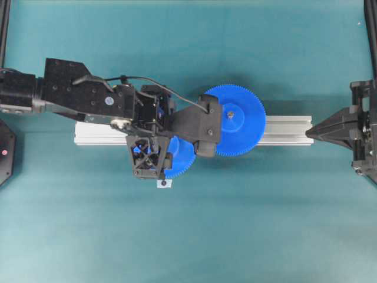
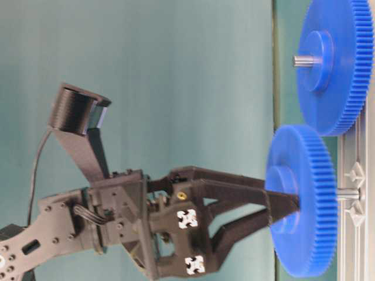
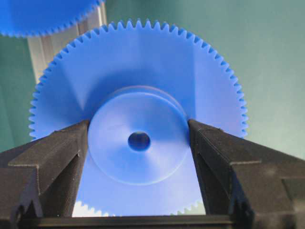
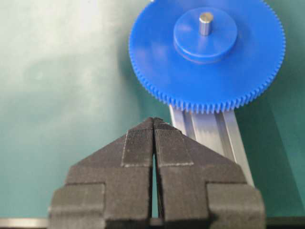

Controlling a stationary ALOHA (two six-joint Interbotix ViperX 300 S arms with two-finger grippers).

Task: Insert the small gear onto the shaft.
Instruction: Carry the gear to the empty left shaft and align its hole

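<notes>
The small gear (image 3: 138,62) is a blue toothed disc with a raised hub and a central hole. My left gripper (image 3: 139,138) is shut on it, one black finger pressed to each side of the hub. No pin shows in the hole. In the table-level view the shaft (image 2: 347,193), a thin grey pin, shows between the small gear (image 2: 304,175) and the table. From overhead, a small white piece lies just past the near rim of the small gear (image 1: 181,154). My right gripper (image 4: 153,121) is shut and empty at the right end of the bar.
A wider blue gear (image 1: 241,127) sits on its own pin (image 4: 206,23) on the long silver aluminium bar (image 1: 283,130), right beside the small gear. The teal mat (image 1: 188,236) covers the table. Black frame posts stand at the far corners.
</notes>
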